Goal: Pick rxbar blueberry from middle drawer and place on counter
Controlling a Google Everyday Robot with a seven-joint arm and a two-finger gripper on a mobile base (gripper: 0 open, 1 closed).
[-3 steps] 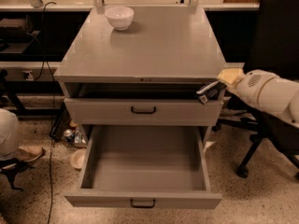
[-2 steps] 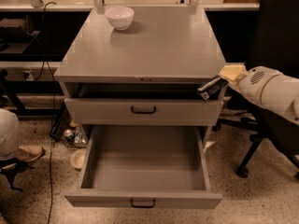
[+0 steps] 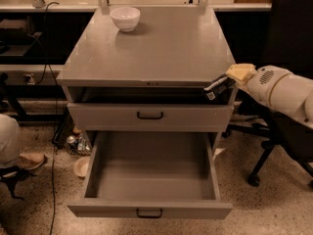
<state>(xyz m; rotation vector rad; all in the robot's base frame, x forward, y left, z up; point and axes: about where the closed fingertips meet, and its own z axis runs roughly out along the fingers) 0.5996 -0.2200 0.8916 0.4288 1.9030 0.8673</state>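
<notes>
So there's one gripper (image 3: 225,83) coming in from the right, pinching the one rxbar blueberry (image 3: 214,90) just at the front right corner of the counter (image 3: 161,48), right below its edge. One white bowl (image 3: 125,17) sits at the counter's back left. Two drawers: the shallow drawer front (image 3: 107,116) is closed, and the deep middle drawer (image 3: 151,210) is pulled wide open.

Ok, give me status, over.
Gripper shut on rxbar blueberry, at right front corner of counter, just under its edge. Not yet placed. Middle drawer open. White bowl back-left, out of the path.
</notes>
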